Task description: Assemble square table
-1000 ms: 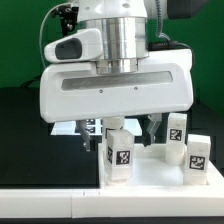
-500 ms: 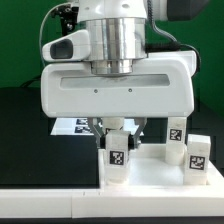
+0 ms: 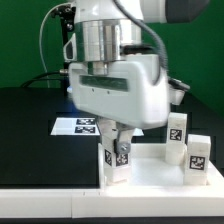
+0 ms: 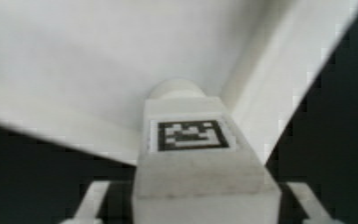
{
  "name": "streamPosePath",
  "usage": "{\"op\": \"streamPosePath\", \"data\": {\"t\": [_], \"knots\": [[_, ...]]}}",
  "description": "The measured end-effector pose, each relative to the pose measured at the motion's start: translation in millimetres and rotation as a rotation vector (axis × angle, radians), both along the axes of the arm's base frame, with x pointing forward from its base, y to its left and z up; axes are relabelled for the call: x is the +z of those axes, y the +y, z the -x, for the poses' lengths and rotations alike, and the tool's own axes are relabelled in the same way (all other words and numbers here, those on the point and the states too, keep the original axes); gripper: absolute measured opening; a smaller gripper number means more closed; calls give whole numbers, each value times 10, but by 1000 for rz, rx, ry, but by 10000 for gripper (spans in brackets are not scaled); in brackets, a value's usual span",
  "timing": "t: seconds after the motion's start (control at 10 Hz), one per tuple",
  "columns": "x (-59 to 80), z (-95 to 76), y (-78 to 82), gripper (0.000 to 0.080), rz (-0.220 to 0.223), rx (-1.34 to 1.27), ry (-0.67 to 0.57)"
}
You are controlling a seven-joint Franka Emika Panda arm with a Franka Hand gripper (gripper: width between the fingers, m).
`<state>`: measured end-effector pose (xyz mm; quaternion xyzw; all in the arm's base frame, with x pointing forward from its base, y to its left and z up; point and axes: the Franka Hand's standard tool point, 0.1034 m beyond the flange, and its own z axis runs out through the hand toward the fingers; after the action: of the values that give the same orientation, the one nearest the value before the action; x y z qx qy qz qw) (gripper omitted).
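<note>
Gripper: the gripper (image 3: 119, 135) hangs below the big white wrist housing (image 3: 115, 92), its fingers clenched on the leg (image 3: 118, 160) at the nearest corner of the tabletop; in the wrist view the two fingers (image 4: 101, 203) sit against either side of this leg (image 4: 194, 170).
Held leg: upright, tag facing the exterior camera, standing on the tabletop (image 3: 155, 177) at about 9 o'clock of the visible part of its surface.
Tabletop: white, raised rim, low in the exterior view toward the exterior view's right; in the wrist view its rim (image 4: 265, 60) runs just beside the held leg.
Other legs: second leg (image 3: 176, 135) and third leg (image 3: 198, 160) stand upright at about 3 o'clock from the held leg, close to each other, well apart from the gripper.
Marker board: the marker board (image 3: 78, 126) lies flat on the black table (image 3: 35, 140), at about 10 o'clock from the held leg.
Obstruction: the wrist housing hides the gripper's upper part and whatever lies behind it.
Background: green screen (image 3: 25, 40); a cable (image 3: 45, 45) loops at the arm's side.
</note>
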<state>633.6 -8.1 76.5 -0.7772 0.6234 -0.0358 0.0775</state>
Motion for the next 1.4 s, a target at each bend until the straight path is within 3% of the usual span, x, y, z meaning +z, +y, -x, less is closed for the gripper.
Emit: {"op": "streamPosePath", "data": {"t": [0.2, 0.4, 0.5, 0.6, 0.7, 1.0, 1.1, 1.2, 1.3, 1.4], "knots": [[-1, 4, 2, 285, -19, -111, 13], [-6, 6, 3, 291, -12, -73, 11], [-7, 6, 14, 506, 21, 113, -2], [-9, -2, 44, 506, 56, 343, -25], [10, -6, 87, 618, 71, 519, -34], [27, -11, 96, 648, 96, 677, -49], [30, -21, 87, 648, 122, 797, -62], [34, -49, 71, 649, 191, 1053, -89], [21, -45, 83, 649, 203, 1158, -97], [21, -45, 82, 649, 193, 1090, -91]]}}
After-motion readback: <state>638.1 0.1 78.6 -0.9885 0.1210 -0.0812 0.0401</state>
